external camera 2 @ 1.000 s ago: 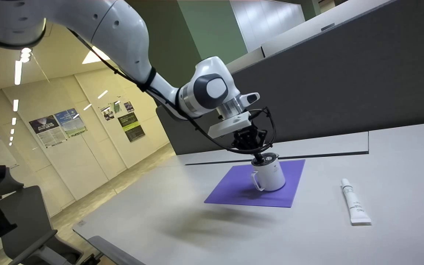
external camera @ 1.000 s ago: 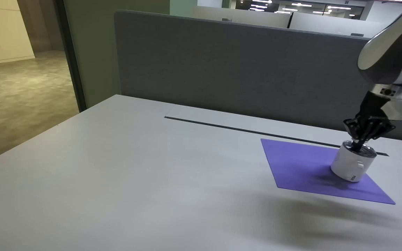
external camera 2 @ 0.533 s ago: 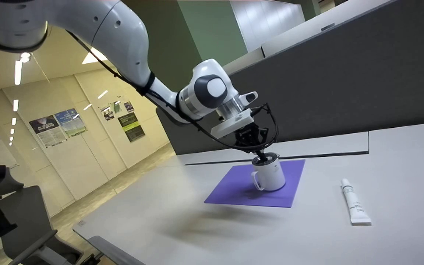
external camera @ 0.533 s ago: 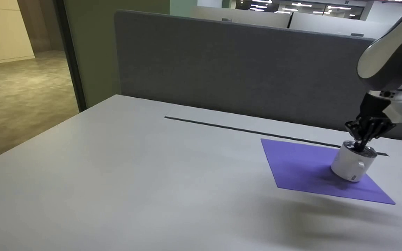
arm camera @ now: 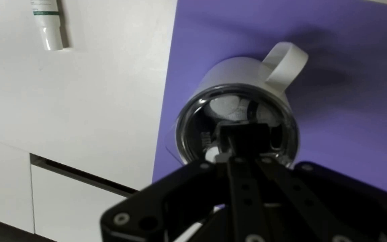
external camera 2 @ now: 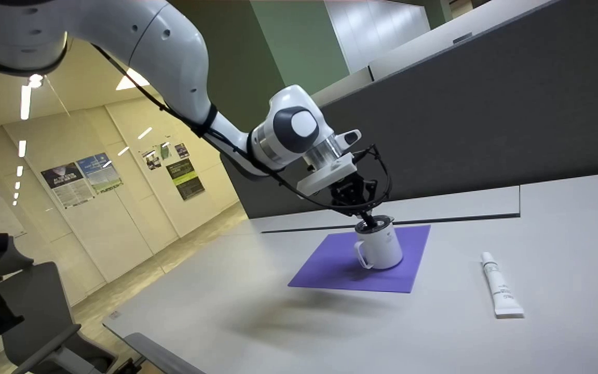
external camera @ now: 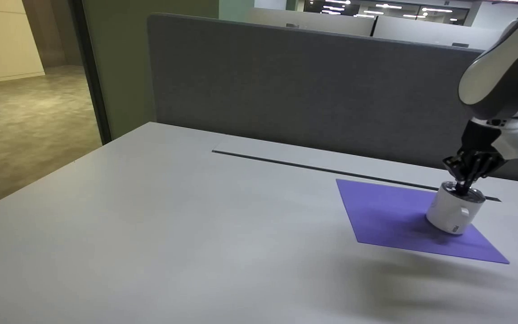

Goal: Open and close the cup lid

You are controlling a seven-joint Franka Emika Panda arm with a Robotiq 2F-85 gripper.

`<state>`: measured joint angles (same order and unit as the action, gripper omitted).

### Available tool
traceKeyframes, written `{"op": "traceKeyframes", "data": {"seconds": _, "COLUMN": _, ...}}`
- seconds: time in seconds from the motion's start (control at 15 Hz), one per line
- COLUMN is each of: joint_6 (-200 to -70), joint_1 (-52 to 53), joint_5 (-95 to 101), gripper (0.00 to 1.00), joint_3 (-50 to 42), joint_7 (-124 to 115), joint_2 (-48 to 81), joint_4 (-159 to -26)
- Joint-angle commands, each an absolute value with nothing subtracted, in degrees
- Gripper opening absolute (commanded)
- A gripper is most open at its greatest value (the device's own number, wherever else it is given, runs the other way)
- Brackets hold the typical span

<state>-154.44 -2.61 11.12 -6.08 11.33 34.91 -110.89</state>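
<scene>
The white cup (external camera: 448, 212) stands upright on the purple mat (external camera: 376, 211), and it also shows in an exterior view (external camera 2: 383, 249) with its handle. In the wrist view, the cup (arm camera: 235, 69) has its handle toward the upper right. The dark, shiny lid (arm camera: 227, 105) sits on the cup's top inside the rim. My gripper (arm camera: 244, 137) points down at the lid with its fingers together. Its fingertips are at the lid's top in both exterior views, and the gripper (external camera 2: 370, 223) hides part of the lid there. I see nothing held between the fingers.
A white tube (external camera 2: 500, 291) lies on the table beside the mat, and its end shows in the wrist view (arm camera: 47, 23). A narrow dark slot (external camera: 322, 169) runs along the back of the table. A grey partition (external camera: 304, 94) stands behind it.
My gripper has shifted slightly across the lid, toward its middle in an exterior view, mostly in the first half second. The wrist has tilted a little. The cup and lid look practically unmoved.
</scene>
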Motion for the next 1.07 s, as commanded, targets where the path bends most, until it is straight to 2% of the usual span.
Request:
{"op": "traceKeyframes", "data": {"seconds": 0.0, "joint_6": -152.4, "joint_1": -6.9, "joint_5": 6.2, "gripper": 0.00, "joint_3": -1.5, "joint_7": 13.2, "joint_2": 34.7, "joint_4": -110.0}}
{"op": "traceKeyframes", "data": {"seconds": 0.4, "joint_6": -150.1, "joint_1": -10.4, "joint_5": 1.2, "gripper": 0.00, "joint_3": 1.0, "joint_7": 16.2, "joint_2": 29.9, "joint_4": -109.8}}
{"op": "traceKeyframes", "data": {"seconds": 1.0, "joint_6": -141.5, "joint_1": -9.7, "joint_5": 2.1, "gripper": 0.00, "joint_3": -1.1, "joint_7": 17.1, "joint_2": 23.4, "joint_4": -108.4}}
